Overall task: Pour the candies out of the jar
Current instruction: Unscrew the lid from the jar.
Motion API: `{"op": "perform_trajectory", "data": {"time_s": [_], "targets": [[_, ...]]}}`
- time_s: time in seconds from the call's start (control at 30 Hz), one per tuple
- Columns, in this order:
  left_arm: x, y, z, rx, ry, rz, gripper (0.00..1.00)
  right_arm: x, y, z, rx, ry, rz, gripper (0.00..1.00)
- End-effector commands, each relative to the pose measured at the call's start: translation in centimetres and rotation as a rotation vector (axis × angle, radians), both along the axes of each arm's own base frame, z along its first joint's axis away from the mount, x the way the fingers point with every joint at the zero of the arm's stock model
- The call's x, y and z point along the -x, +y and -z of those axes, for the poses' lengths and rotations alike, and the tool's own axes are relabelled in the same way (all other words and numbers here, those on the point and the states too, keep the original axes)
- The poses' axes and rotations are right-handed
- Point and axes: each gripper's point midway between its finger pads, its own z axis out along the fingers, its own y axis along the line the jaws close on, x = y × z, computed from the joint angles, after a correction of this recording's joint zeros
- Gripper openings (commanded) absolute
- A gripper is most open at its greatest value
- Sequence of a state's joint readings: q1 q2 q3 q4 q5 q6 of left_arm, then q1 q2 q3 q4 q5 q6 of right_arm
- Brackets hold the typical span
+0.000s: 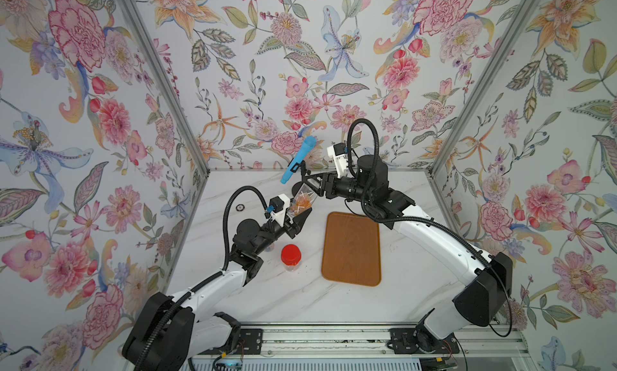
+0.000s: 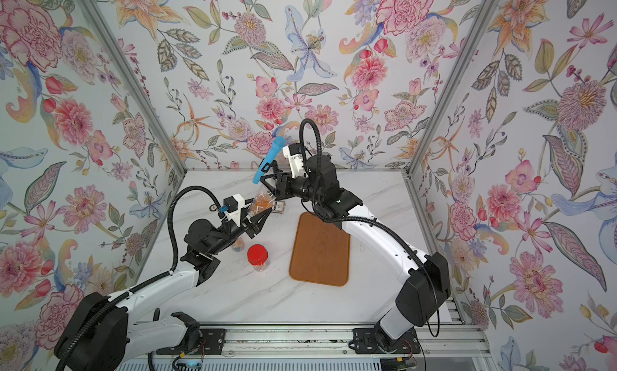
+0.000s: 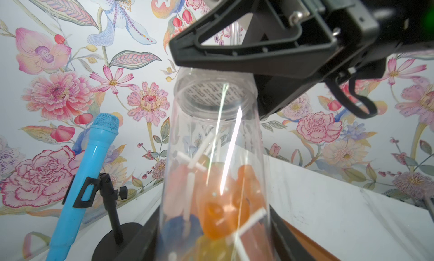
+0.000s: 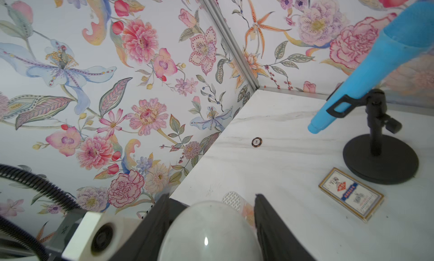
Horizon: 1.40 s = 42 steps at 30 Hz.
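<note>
A clear plastic jar (image 1: 300, 202) (image 2: 262, 200) hangs tilted above the back of the table. The candies (image 1: 298, 207) (image 3: 220, 208), orange, pink, yellow and blue heads on white sticks, lie piled in its lower end. My left gripper (image 1: 302, 216) (image 3: 211, 248) is shut on that lower end. My right gripper (image 1: 305, 183) (image 4: 211, 201) comes in from the right. Its jaws press against both sides of the jar's upper end, which fills the gap between them in the right wrist view. A round printed patch (image 3: 211, 95) shows at that end.
A brown wooden tray (image 1: 352, 249) lies right of the jar. A red-lidded jar (image 1: 290, 256) stands in front of the left gripper. A blue toy microphone (image 1: 298, 159) on a black stand, a card box (image 4: 351, 194) and a poker chip (image 4: 256, 142) sit at the back.
</note>
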State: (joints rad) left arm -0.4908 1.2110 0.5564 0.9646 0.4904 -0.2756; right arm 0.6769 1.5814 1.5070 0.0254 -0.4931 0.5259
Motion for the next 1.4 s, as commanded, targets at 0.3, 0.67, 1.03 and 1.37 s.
{"op": "perform_trajectory", "data": {"time_s": [0.3,0.67,1.03,1.37], "targets": [[4.5,-2.2,-4.6,0.224,-0.066,0.391,0.0,9.1,0.5,-4.1,-0.09,-0.29,-0.516,0.33],[3.6,-2.0,-3.7,0.166,-0.051,0.315,0.0,7.7,0.1,-3.7,-0.055,-0.282,-0.447,0.44],[3.4,-1.9,-3.7,0.151,-0.061,0.295,0.0,5.5,-1.6,-4.0,-0.027,-0.292,-0.316,0.91],[2.8,-1.0,-3.2,0.108,-0.069,0.193,0.0,1.9,-5.1,-5.2,0.016,-0.224,0.016,1.0]]}}
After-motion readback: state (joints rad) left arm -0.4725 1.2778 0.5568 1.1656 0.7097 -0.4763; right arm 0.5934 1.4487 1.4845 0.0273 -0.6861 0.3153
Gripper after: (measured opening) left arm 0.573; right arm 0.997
